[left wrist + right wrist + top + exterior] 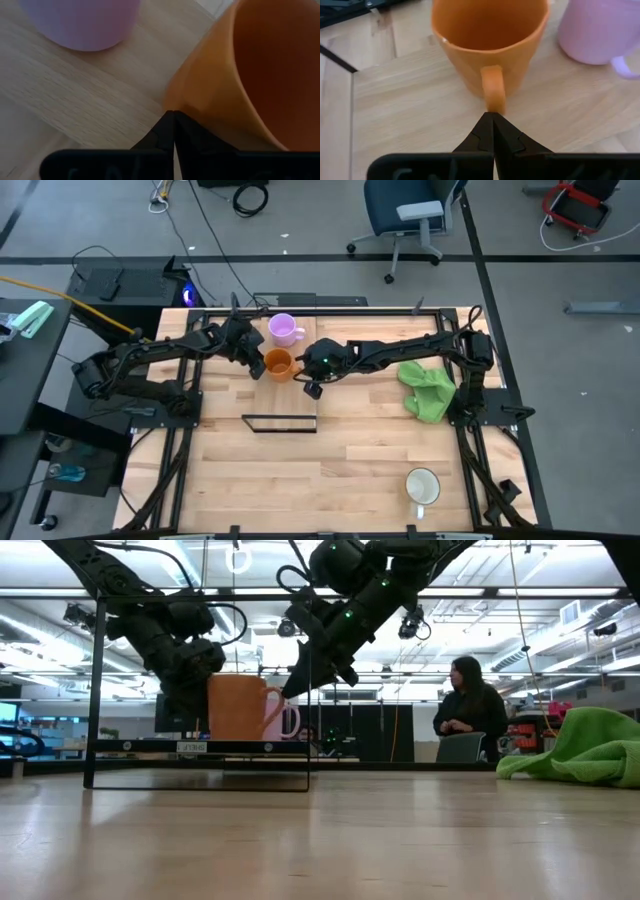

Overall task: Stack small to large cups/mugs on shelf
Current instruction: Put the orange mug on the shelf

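Observation:
The orange mug (278,364) stands upright on the shelf (280,423), its handle toward the table's right. The light purple mug (284,330) stands just beyond it, toward the far edge. The white mug (423,485) rests alone near the right front corner. My left gripper (255,361) is shut at the orange mug's left side. My right gripper (300,370) is shut at its handle side. In the low view the orange mug (238,707) shows between both arms, its base hidden by a dark rail. My left gripper meets the orange mug's outer wall (187,107) low down with the tips of its shut fingers (167,131), coming slanting down from the table's left. My right gripper meets the lower end of the mug's handle (494,105) with its shut fingertips (487,127), slanting down from the table's right.
A crumpled green cloth (428,388) lies under the right arm near the table's right edge. The shelf's thin black frame (200,786) stands in front of the mugs. A person (470,705) sits in the room beyond the table. Bare wood stretches across the near half.

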Motion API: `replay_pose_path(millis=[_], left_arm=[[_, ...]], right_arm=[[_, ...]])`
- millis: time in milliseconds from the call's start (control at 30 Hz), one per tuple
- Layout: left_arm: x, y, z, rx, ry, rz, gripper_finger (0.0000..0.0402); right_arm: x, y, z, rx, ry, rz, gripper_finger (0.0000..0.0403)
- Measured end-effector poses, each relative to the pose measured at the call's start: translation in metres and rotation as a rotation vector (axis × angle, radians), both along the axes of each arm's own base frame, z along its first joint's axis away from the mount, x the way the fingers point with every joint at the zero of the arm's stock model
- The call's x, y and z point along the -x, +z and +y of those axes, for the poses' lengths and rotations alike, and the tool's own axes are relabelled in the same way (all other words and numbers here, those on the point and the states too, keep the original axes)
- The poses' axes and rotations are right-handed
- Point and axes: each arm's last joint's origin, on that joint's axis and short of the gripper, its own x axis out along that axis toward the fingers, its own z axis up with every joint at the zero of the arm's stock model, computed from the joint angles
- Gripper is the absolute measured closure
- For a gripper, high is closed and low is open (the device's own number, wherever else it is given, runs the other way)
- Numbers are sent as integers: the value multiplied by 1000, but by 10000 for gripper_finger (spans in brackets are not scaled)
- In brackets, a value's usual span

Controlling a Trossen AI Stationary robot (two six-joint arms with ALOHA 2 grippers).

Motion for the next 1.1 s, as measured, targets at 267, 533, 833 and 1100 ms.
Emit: replay_pose_path(millis=[267,533,833,1100], left_arm=[[0,0,0,-9,11,7,382],[-1,0,1,-26,20,3,387],[-1,1,0,-21,9,-7,382],[-1,1,1,-22,11,-6,390]], right_arm=[[2,0,-12,10,-27,3,403],[2,0,-12,11,-27,2,403],[5,-2,-15,24,-54,44,403],[5,-3,-15,25,-56,45,403]])
